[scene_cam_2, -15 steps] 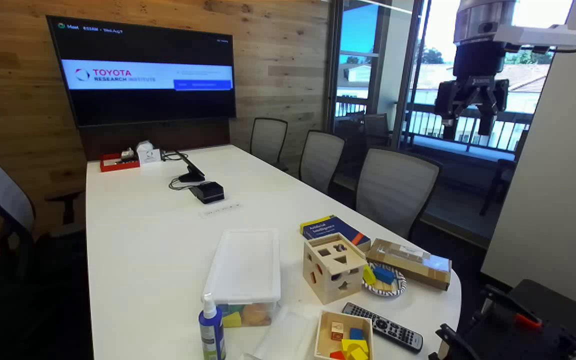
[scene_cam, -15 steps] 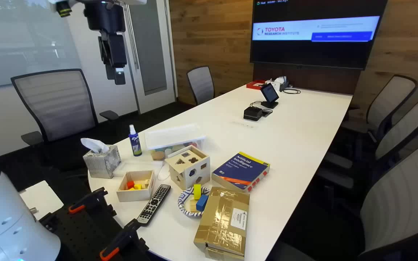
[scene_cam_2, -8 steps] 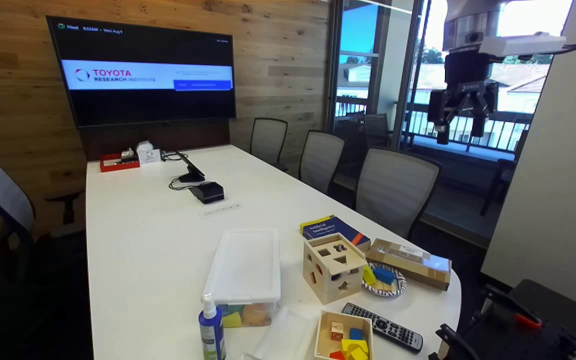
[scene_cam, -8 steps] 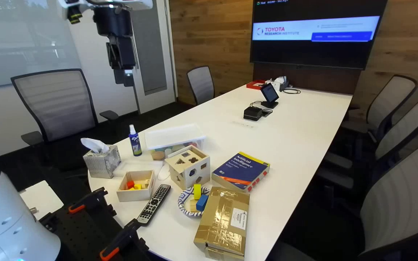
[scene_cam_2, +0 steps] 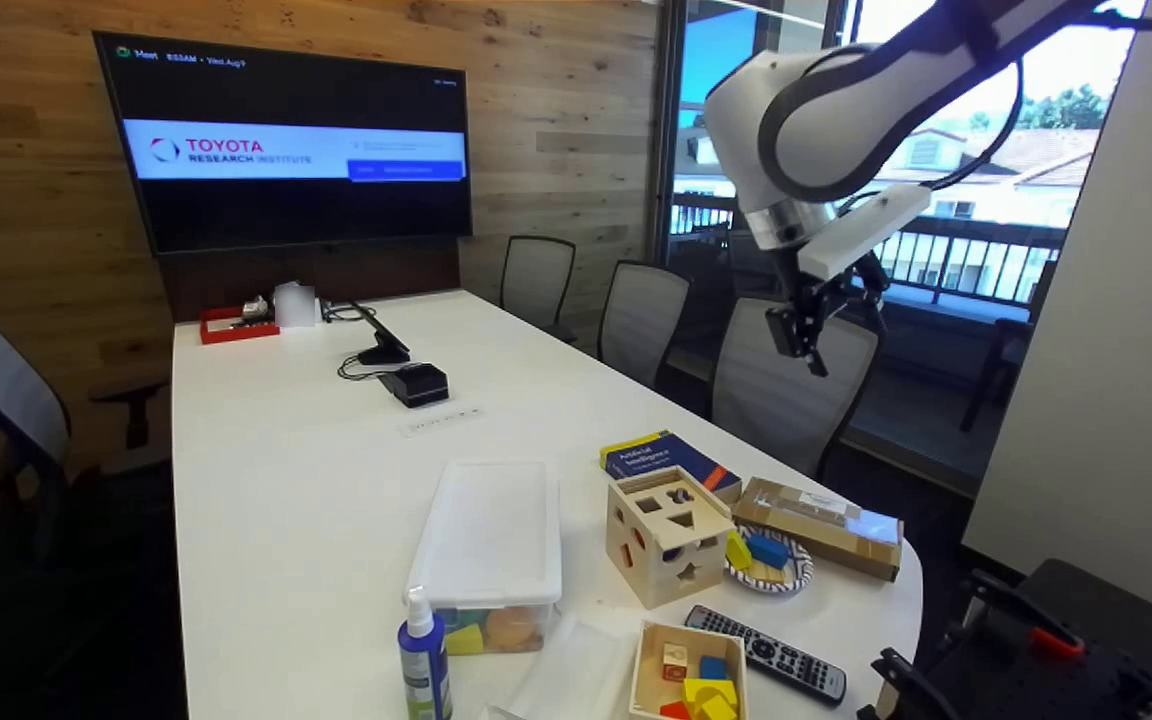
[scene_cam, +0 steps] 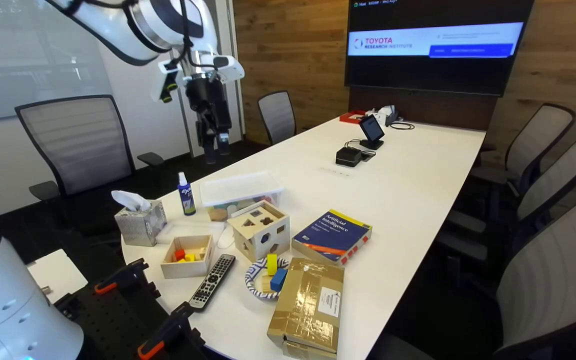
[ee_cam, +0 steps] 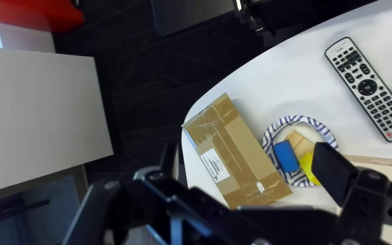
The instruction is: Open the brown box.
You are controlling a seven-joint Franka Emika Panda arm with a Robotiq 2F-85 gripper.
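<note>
Where the brown box [ee_cam: 235, 153] lies: flat on the white table [scene_cam: 408, 200], at its rounded end, with one short end close to the table edge [ee_cam: 247, 68]; it looks closed.
Packing tape [ee_cam: 230, 148]: glossy strips run along the top and across both ends, so the box will likely resist; expect to pry rather than simply lift.
End flap [scene_cam: 310, 350]: toward the table edge, its fold seems a little loose in an exterior view; probably the best place to work a fingertip under.
Table edge: near enough that a light box might skid off; pull up in small, steady tugs and avoid shoving outward.
Patterned bowl [ee_cam: 298, 119]: just beside the long side, with a blue block [ee_cam: 286, 156] and a yellow block [ee_cam: 308, 168] in it; whether it touches the box, I cannot tell. Come down clear of it.
Gripper [ee_cam: 247, 156]: well apart from the box in both exterior views; this looks like the approach, so align before descending.
Fingers [ee_cam: 332, 170]: spread wide, holding and touching nothing; narrow them before probing the flap.
</note>
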